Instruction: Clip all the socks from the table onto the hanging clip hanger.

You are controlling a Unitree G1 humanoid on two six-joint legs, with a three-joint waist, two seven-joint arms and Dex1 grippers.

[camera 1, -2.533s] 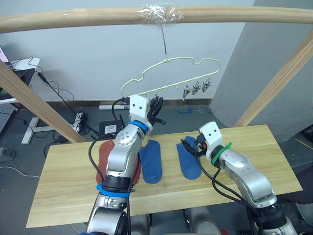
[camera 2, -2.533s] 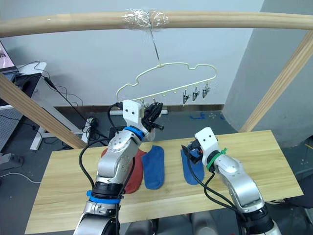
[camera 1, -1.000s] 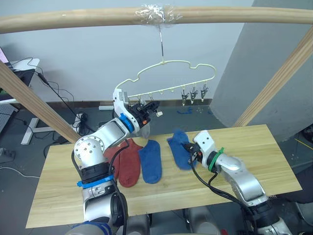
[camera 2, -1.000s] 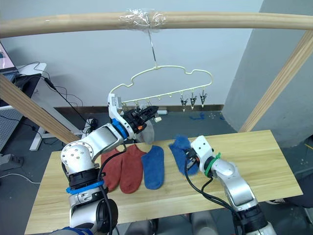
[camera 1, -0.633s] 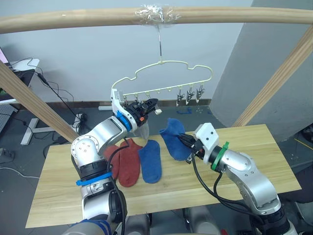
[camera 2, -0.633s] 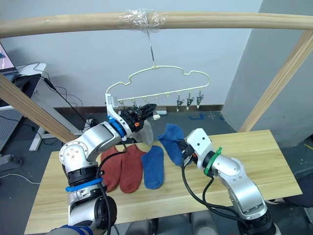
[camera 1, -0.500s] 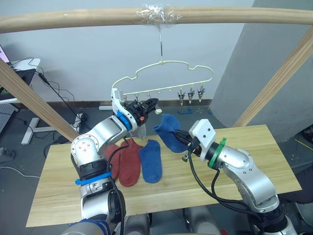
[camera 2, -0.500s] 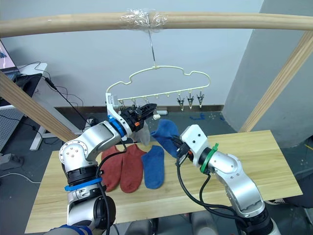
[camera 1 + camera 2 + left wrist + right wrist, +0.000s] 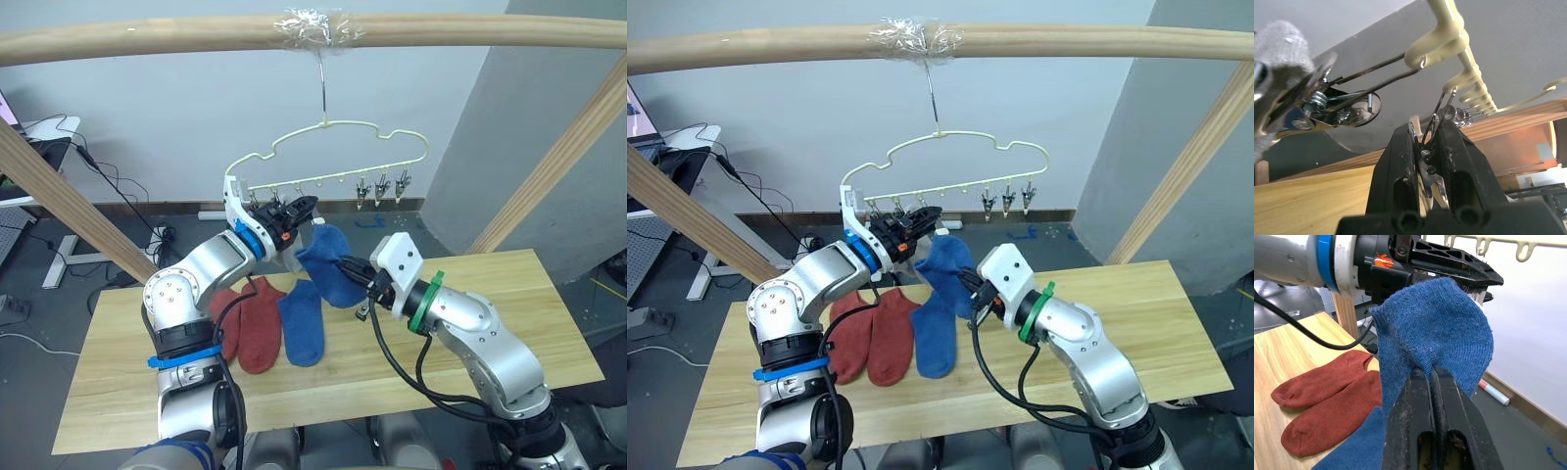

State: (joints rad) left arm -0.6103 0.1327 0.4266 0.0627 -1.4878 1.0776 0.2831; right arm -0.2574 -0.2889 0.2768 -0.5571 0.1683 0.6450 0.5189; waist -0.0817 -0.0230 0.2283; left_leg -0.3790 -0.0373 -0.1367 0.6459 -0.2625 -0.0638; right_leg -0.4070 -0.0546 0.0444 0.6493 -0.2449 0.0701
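Now: right gripper (image 9: 1432, 377) pinched on blue sock (image 9: 942, 266), sock lifted off table (image 9: 549, 323), top edge just beside left gripper (image 9: 1426, 149). Left gripper squeezing clip (image 9: 1431, 128) under hanger (image 9: 338, 132). Clip lies up and robot-left of sock; right arm carries it in.

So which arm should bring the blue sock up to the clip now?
The right: its claw already grips the blue sock beside the clip, which the left claw is squeezing.
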